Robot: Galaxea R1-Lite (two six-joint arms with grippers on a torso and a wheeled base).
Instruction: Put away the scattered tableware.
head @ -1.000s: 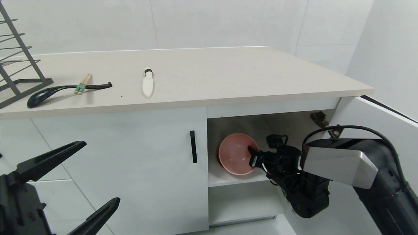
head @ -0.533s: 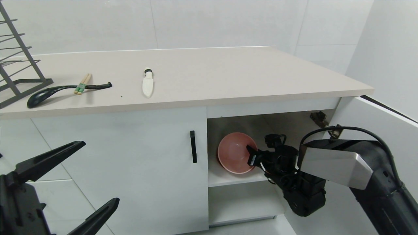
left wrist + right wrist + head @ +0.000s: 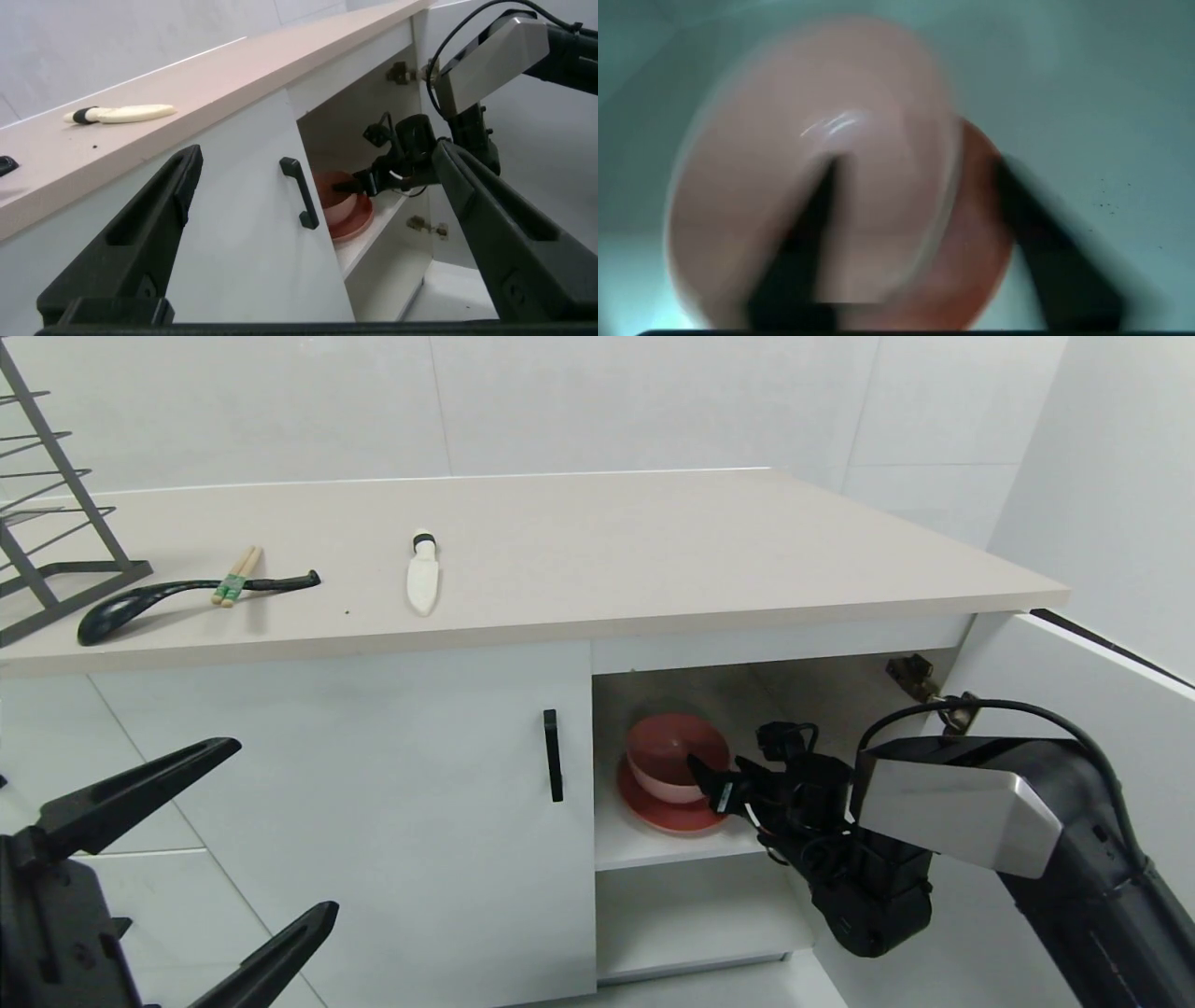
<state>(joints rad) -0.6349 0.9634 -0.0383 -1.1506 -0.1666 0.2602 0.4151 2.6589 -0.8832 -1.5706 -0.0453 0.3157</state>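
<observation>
Right claw [image 3: 711,784] is inside the cupboard and looks let go. One finger is down inside the pink bowl [image 3: 674,747] and the other is outside it, spread wider than the wall between them, so no pinch. The bowl sits upright on a red plate [image 3: 665,807] on the upper shelf [image 3: 644,854], toward its front edge. Left claw [image 3: 287,824] hangs low in front of the closed door [image 3: 373,784], fingers wide apart, nothing in it.

My worry: if I back out flat, that inner finger hooks the rim and drags bowl and plate off the shelf, so I'd lift clear first. The arm is also close to the open door [image 3: 1074,672].

Up on the beige counter [image 3: 653,541], a white knife [image 3: 423,574], chopsticks [image 3: 235,577] and a black ladle [image 3: 140,602] lie near a wire rack [image 3: 47,523]. White tiled walls behind.
</observation>
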